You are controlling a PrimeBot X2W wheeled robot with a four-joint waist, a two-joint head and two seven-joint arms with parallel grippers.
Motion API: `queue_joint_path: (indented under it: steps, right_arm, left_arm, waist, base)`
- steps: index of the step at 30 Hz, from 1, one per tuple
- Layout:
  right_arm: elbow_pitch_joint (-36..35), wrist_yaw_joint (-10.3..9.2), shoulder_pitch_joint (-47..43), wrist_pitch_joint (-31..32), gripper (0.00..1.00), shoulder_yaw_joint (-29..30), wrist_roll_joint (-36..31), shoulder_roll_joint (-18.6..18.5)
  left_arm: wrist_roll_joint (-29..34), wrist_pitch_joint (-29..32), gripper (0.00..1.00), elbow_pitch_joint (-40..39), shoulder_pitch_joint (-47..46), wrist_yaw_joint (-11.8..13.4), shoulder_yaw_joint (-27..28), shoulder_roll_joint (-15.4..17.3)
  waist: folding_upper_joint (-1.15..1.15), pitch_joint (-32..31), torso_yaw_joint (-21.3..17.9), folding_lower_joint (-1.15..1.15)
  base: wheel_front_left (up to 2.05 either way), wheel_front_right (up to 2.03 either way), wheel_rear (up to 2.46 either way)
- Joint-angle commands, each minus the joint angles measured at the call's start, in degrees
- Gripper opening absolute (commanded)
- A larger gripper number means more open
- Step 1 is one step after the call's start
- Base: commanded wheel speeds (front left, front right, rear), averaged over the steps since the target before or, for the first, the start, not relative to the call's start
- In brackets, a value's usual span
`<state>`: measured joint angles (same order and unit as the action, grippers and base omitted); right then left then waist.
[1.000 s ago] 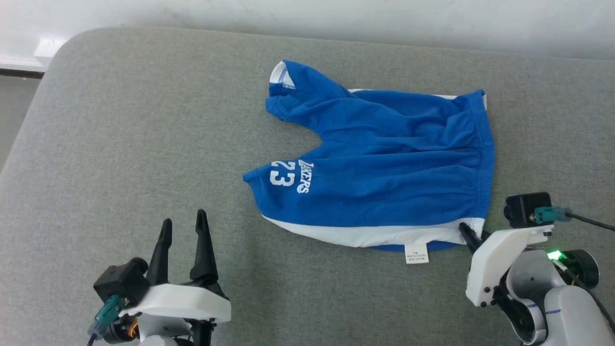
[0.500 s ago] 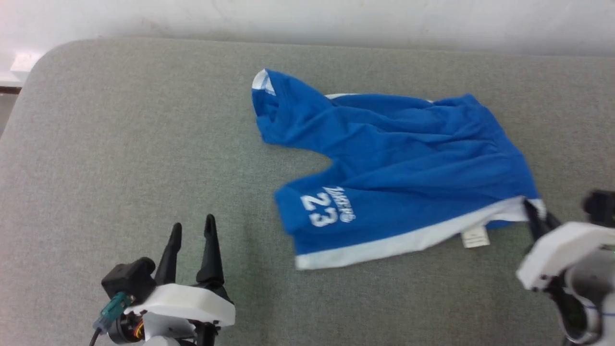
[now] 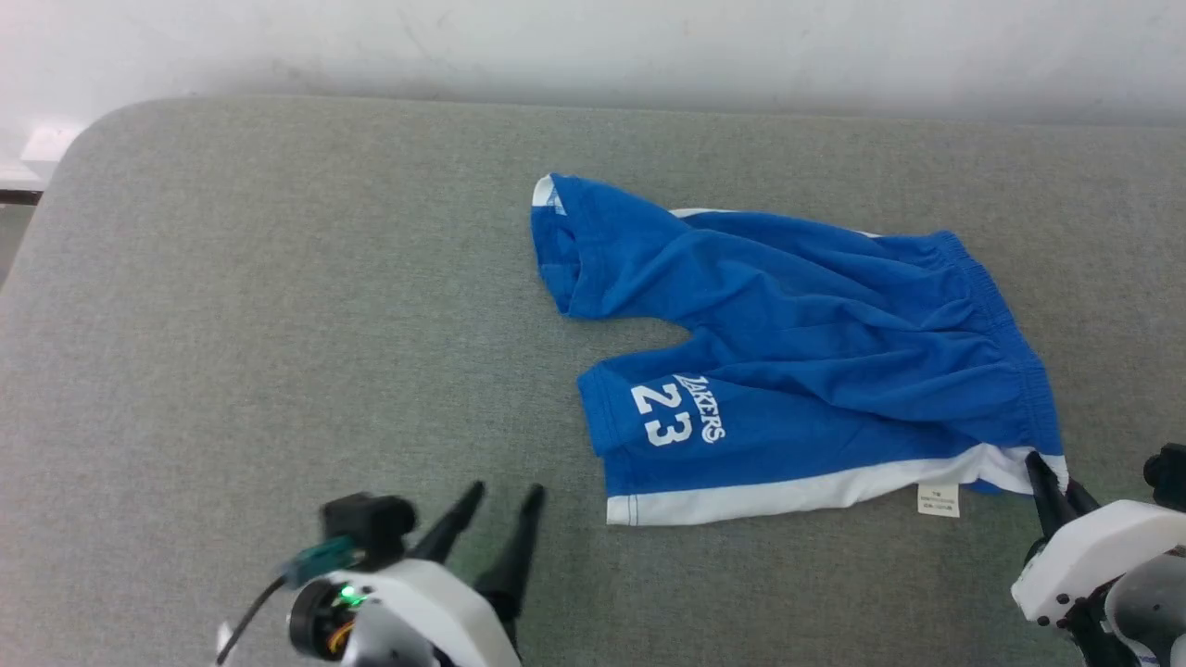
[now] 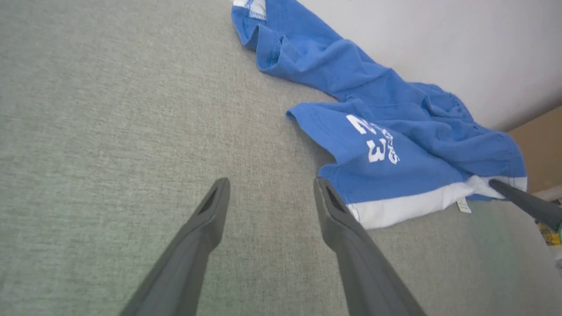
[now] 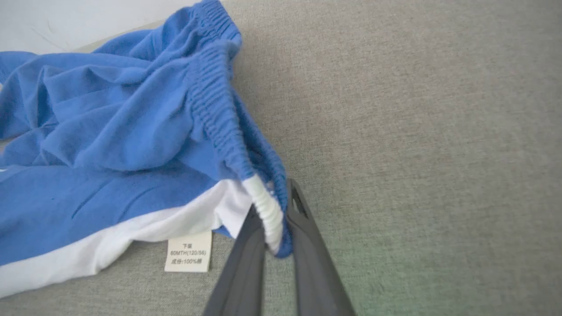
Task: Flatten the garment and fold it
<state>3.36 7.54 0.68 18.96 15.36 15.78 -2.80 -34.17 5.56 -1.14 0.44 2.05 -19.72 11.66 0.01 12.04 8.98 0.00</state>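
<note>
The garment point(image 3: 797, 352), bright blue shorts with white side stripes and a white "23 LAKERS" print, lies wrinkled on the grey padded table point(image 3: 278, 324), waistband to the right. Its far leg is bunched up. My right gripper point(image 3: 1052, 477) is shut on the near waistband corner, and the right wrist view shows the white elastic pinched between the fingers point(image 5: 274, 197). A white tag point(image 5: 189, 251) hangs beside that corner. My left gripper point(image 3: 507, 489) stands open and empty just left of the near leg's hem, with the shorts point(image 4: 395, 145) beside its right finger.
A white wall point(image 3: 593, 46) runs behind the table's far edge. The table's rounded corner point(image 3: 65, 157) is at the far left. Bare grey padding spreads left of the shorts. A brown surface point(image 4: 538, 149) shows past the table in the left wrist view.
The right gripper has dragged the waistband corner rightward, sliding the shorts with it. The left gripper has swung right towards the near leg hem, still open. The head view has shifted too.
</note>
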Motion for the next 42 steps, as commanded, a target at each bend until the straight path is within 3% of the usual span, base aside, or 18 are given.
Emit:
queue_joint_path:
  steps: [1,5,9,23,31,32,33,34,42]
  right_arm:
    - [0.1,-0.05,-0.3,-0.3,0.00,-0.1,0.1,-0.1]
    - [0.4,-0.05,0.1,-0.7,0.00,-0.8,0.0,-0.1]
    - [0.8,-0.05,0.9,-1.1,0.00,-1.6,0.0,-0.1]
    - [2.7,-0.05,3.3,-3.2,0.00,-3.3,0.9,-0.1]
    - [4.3,-0.05,4.5,-4.3,0.00,-3.8,1.5,-0.1]
    - [4.5,-0.05,4.6,-4.5,0.00,-3.9,1.6,-0.1]
    - [4.7,-0.05,4.8,-4.7,0.00,-4.0,1.7,-0.1]
    - [4.9,-0.05,5.0,-5.0,0.00,-4.0,1.8,-0.1]
    - [6.1,-0.05,5.7,-7.2,0.00,-4.1,2.4,-0.1]
  left_arm:
    - [0.6,0.6,1.00,-0.3,-0.9,-0.4,-0.3,0.5]
    - [3.5,9.9,1.00,-1.2,-4.2,-1.3,-5.5,3.1]
    - [4.7,15.0,1.00,-0.3,-7.5,-1.4,-8.0,3.2]
    - [-0.2,21.9,1.00,6.6,-12.9,-1.5,-8.9,-0.8]
    - [-6.3,31.9,1.00,11.0,-11.8,-2.5,-10.8,-1.8]
    - [-6.9,32.6,0.82,11.1,-11.6,-2.6,-10.8,-1.8]
    - [-7.6,32.9,0.25,11.1,-11.4,-2.7,-10.6,-2.0]
    - [-8.2,33.1,0.00,11.1,-11.2,-2.7,-10.5,-2.2]
    - [-10.3,26.8,0.00,10.3,-11.2,-1.8,-5.9,-3.6]
  waist:
    - [-0.01,-0.1,0.3,0.00]
    - [-0.01,0.0,0.9,0.00]
    - [-0.01,0.8,0.7,0.00]
    - [-0.01,4.0,-1.9,0.00]
    - [-0.01,4.6,-2.6,0.00]
    - [-0.01,4.6,-2.8,0.00]
    - [-0.01,4.6,-2.8,0.00]
    - [-0.01,4.6,-2.9,0.00]
    - [-0.01,3.9,-3.2,0.00]
  base:
    - [0.00,0.00,0.00]
    - [0.00,0.00,0.00]
    - [0.00,0.00,0.00]
    - [0.00,0.00,0.00]
    - [0.00,0.00,0.00]
    - [0.00,0.00,0.00]
    - [0.00,0.00,0.00]
    - [0.00,0.00,0.00]
    - [0.00,0.00,0.00]
